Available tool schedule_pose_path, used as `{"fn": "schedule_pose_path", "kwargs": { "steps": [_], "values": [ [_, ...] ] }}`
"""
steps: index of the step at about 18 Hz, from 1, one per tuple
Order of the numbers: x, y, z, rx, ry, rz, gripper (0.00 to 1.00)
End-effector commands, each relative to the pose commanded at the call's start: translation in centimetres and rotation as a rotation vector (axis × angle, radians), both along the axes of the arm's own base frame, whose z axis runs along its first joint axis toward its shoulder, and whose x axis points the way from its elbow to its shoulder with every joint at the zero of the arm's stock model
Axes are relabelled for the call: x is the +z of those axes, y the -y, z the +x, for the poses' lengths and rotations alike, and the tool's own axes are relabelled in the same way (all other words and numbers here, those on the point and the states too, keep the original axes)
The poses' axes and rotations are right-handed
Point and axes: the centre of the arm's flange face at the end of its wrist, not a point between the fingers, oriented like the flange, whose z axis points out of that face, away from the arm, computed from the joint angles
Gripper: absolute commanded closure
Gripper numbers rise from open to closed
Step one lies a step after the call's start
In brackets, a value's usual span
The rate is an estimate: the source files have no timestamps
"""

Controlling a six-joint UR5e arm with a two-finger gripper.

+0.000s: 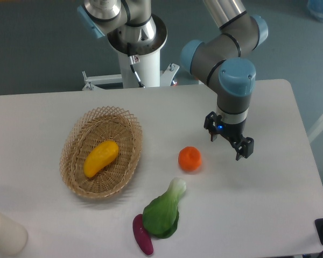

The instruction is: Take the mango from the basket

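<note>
The yellow mango (100,158) lies slanted inside the tan wicker basket (77,131) at the left of the table. My gripper (228,142) hangs over the right half of the table, well to the right of the basket and just right of a round orange fruit. Its two dark fingers stand apart with nothing between them, so it is open.
A round orange fruit (190,159) sits mid-table. In front of it lie a green leafy vegetable (164,212) and a purple eggplant (142,235). A cream cylinder (4,234) stands at the front left corner. The robot base (137,51) rises at the back.
</note>
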Motion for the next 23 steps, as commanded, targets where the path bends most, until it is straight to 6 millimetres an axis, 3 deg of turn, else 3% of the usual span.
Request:
{"fn": "schedule_pose_path", "kwargs": {
  "steps": [16, 19, 23],
  "values": [
    [0.0, 0.1, 0.3, 0.022, 0.013, 0.011, 0.0],
    [0.3, -0.4, 0.7, 0.056, 0.013, 0.023, 0.0],
    [0.3, -2.8, 2.5, 0.109, 0.026, 0.045, 0.0]
  ]
}}
